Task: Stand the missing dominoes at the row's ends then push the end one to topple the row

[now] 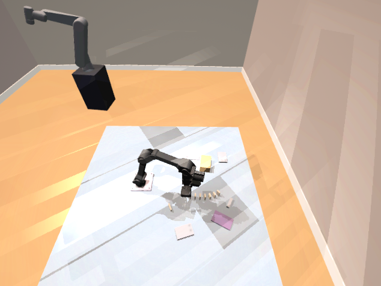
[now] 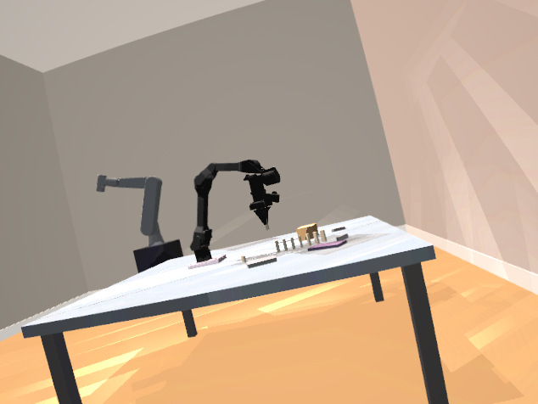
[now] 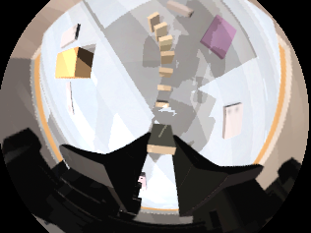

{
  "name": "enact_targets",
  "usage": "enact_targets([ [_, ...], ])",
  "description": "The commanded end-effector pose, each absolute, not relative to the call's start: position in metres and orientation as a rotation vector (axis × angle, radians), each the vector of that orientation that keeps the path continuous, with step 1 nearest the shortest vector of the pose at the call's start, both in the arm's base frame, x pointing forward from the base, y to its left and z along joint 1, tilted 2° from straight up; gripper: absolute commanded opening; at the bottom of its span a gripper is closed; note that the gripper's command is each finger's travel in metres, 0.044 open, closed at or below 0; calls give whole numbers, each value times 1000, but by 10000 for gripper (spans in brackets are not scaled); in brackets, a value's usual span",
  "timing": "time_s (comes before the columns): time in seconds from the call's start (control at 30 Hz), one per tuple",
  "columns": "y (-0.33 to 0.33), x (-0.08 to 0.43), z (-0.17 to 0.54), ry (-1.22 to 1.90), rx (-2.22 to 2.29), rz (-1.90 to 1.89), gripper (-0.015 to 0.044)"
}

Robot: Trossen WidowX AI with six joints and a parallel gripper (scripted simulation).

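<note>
In the top view we lose the fingertips beneath the gripper (image 1: 185,191) (image 2: 266,224) (image 3: 161,147); the wrist view shows its fingers partly closed, a narrow gap apart, pinching a domino (image 2: 266,227) (image 3: 161,148). From outside we see only that domino's tip, above the tabletop (image 1: 107,246) (image 2: 109,300). The top view cuts off the tabletop's near edge.

We count seven upright dominoes (image 1: 205,196) (image 2: 292,243) (image 3: 167,57) in a curving row, toward the right edge from the middle; from above, the gripper partly covers the leftmost. They are thin, flat-sided and tan, as if wooden. A small tan piece (image 1: 170,206) (image 2: 243,258) sits apart, left of the row; we cannot tell its pose for sure.

The yellow block (image 1: 205,163) (image 2: 307,231) (image 3: 75,63) is chunky, toward the far right corner. A smooth, flat purple plate (image 1: 222,220) (image 2: 327,244) (image 3: 218,36) lies nearer the right edge.
</note>
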State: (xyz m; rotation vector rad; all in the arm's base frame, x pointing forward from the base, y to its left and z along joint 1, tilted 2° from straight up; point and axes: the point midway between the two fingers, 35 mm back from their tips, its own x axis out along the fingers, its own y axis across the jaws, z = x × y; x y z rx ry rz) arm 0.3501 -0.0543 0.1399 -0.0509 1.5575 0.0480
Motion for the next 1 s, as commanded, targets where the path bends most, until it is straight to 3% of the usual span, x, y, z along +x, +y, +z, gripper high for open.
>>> enact_targets([
  [0.0, -54, 350, 121, 1571, -47, 46, 107],
  [0.6, -53, 342, 45, 1572, -47, 47, 107],
  [0.97, -53, 342, 43, 1572, -47, 47, 107],
])
